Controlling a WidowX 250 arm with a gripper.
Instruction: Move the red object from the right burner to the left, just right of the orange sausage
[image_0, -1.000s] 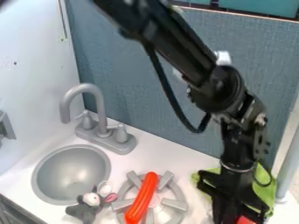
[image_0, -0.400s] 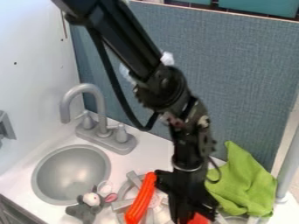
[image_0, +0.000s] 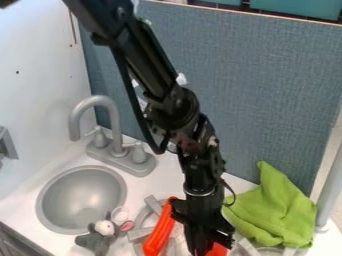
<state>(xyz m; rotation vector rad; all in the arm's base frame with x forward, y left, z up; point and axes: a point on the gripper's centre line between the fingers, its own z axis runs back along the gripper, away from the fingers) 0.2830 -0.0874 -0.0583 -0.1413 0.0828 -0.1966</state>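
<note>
Sink basin (image_0: 81, 200), 1; 1 gray plush mouse (image_0: 99, 237) by its rim; 1 faucet (image_0: 112, 120) with 2 handles; 1 orange-red toy sausage (image_0: 159, 230) on 1 of 2 burners (image_0: 137, 234); 1 gripper (image_0: 208, 249) pinching 1 red object (image_0: 218, 249); right, 1 green cloth (image_0: 275, 212).

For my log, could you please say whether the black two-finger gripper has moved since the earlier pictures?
Yes, the gripper has moved left across the view, closer to the curved grey faucet.
</note>
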